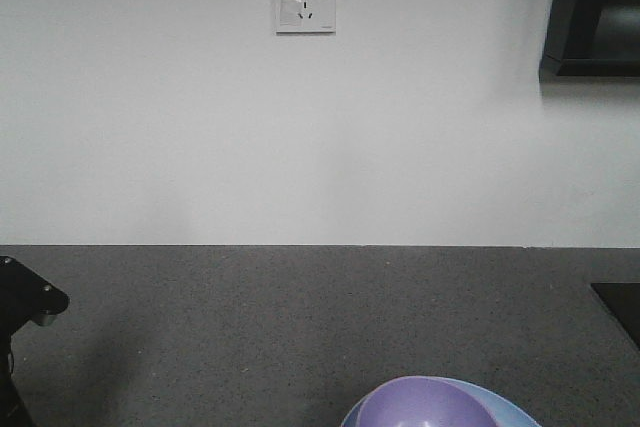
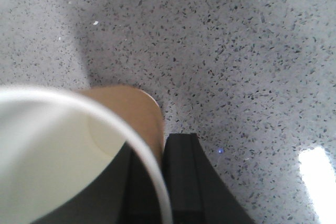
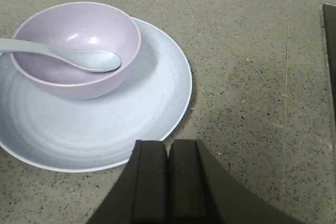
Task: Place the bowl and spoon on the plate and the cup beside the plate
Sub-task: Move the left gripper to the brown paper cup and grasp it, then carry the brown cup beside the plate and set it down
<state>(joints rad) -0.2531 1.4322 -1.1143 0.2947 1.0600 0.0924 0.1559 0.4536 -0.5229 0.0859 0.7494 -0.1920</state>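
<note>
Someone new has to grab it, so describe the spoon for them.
On the grey speckled counter sits a wide pale blue plate, with a lavender bowl standing on it. The spoon rests in that bowl, handle over the rim: the only slender, handled piece.

The small round lavender plastic bowl point(image 1: 428, 405) and the round pale blue plate point(image 1: 510, 412) beneath it are cut off by the front view's near edge. The brown paper cup point(image 2: 139, 114), blurred, runs off the left wrist view's left and near edges. The small white spoon point(image 3: 79, 59) has its handle end cut off at the right wrist view's left edge, which also cuts off the plate's left side.
</note>
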